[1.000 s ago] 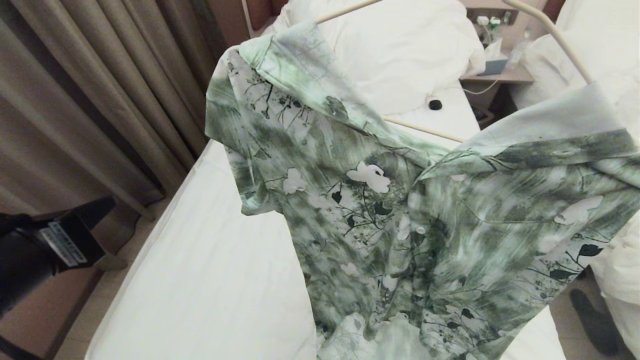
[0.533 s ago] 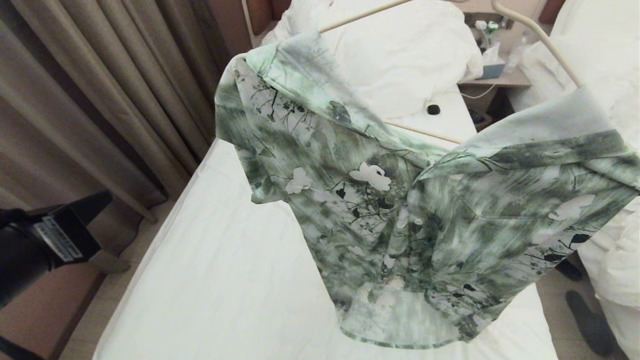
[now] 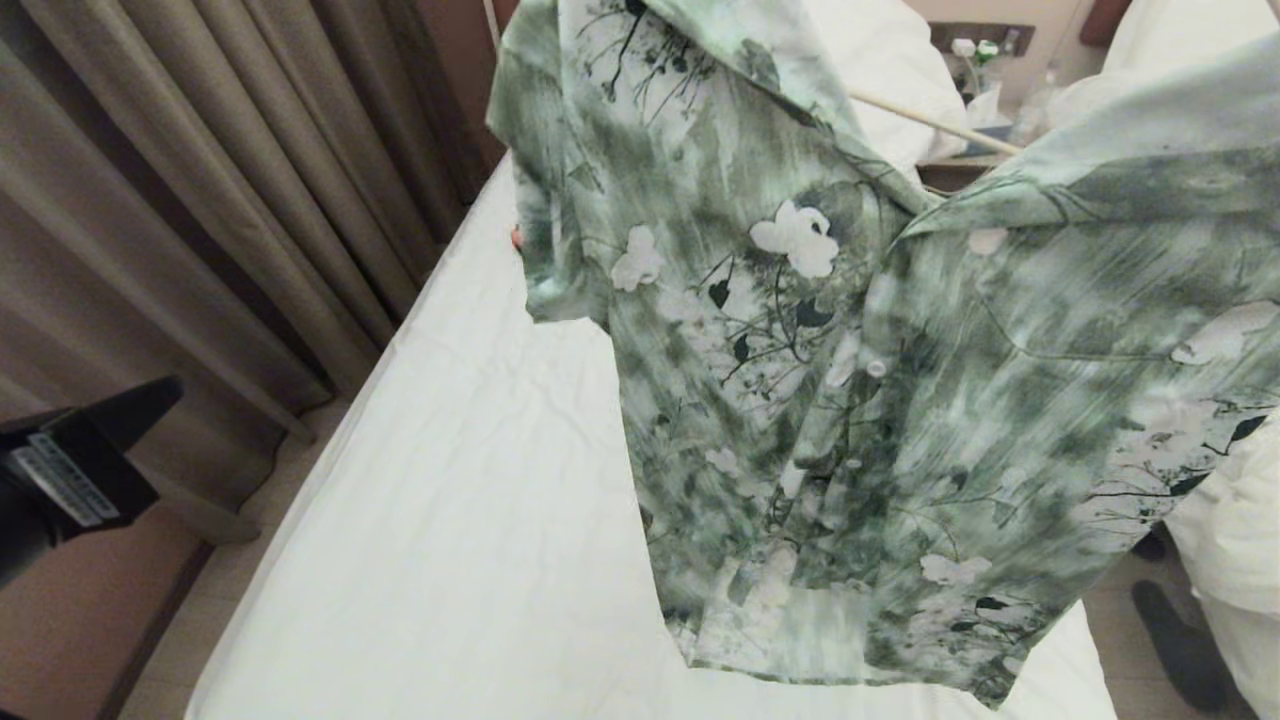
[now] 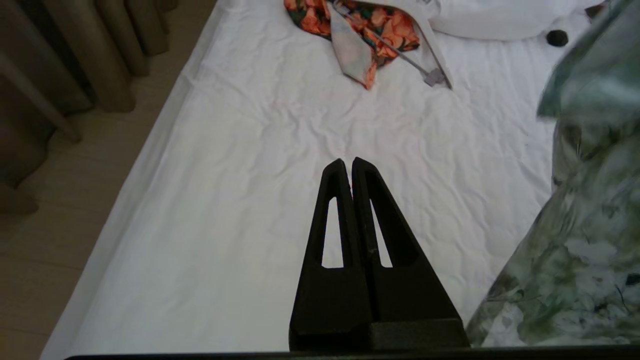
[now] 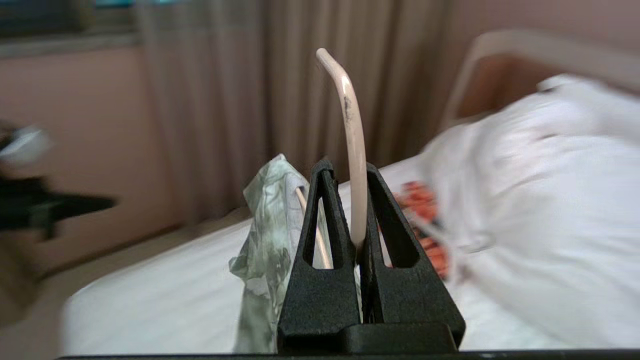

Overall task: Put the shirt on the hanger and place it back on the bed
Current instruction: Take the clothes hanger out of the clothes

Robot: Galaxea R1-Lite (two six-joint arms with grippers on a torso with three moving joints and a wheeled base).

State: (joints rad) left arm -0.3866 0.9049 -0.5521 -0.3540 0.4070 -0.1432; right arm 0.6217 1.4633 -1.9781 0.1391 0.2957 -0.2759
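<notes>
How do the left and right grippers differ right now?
Load: the right gripper is clamped on the hanger by its hook, carrying the shirt; the left gripper holds nothing.
Place: the left gripper hangs above bare sheet of the bed, beside the shirt; the right gripper is up at the hanger's top.
Shared: both are black, with fingers closed.

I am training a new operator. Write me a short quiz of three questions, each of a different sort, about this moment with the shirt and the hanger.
1. True or false: the right gripper is shut on the hanger.
2. Which holds nothing? A) the left gripper B) the right gripper
3. Fill in: the shirt hangs above the ___.

Key:
1. True; its fingers clamp the cream hook.
2. A; it is shut and empty, over the white sheet.
3. bed
</notes>
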